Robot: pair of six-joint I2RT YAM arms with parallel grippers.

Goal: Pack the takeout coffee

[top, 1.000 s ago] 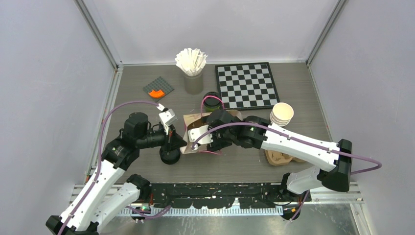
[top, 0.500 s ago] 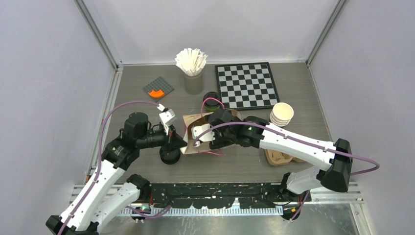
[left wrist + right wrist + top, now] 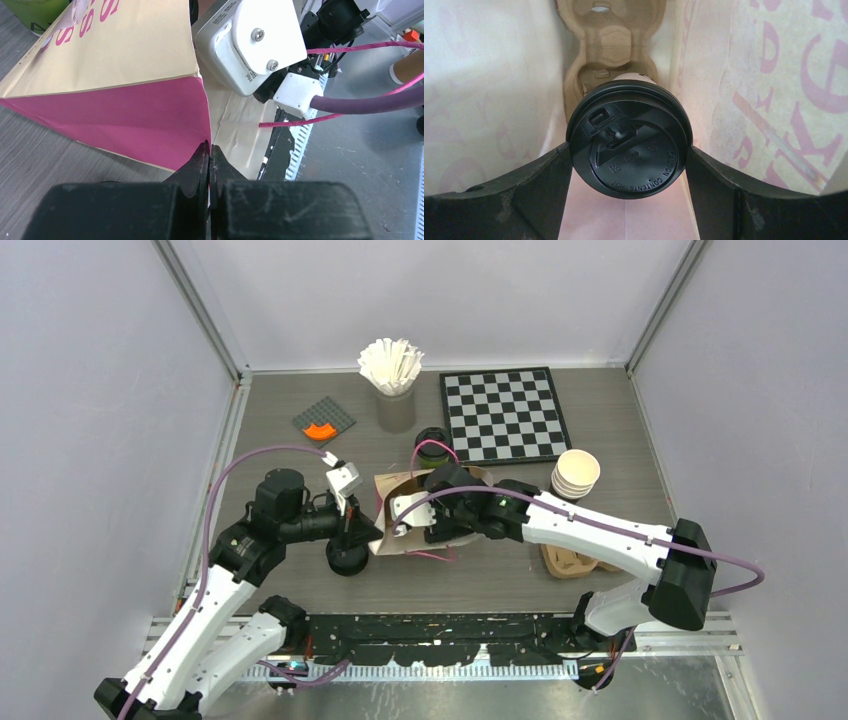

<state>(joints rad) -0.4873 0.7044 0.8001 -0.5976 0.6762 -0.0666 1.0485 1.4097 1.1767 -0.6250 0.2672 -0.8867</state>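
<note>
We gripped the lidded coffee cup (image 3: 626,135) between the wide-spread fingers of the right gripper (image 3: 628,152) inside the paper bag (image 3: 774,80), its axis pointing ahead toward the pulp carrier (image 3: 606,35), while the left gripper (image 3: 209,150) pinched the bag's rim fully closed.

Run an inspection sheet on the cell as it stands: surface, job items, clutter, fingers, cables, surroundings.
Surface: grey wood-grain table, no spills seen.
Job's things: lidded cup inside paper bag standing upright, pulp carrier behind it; second green cup standing on the table.
Clutter: chessboard, stirrer holder, grey plate with orange piece, paper cup stack, another carrier.
Grippers: left gripper fingers shut on the bag's edge; right gripper fingers clamp the lid's sides.
Cables: purple cables along both arms, no snag seen.
Surroundings: plain walls, nothing else seen.
</note>
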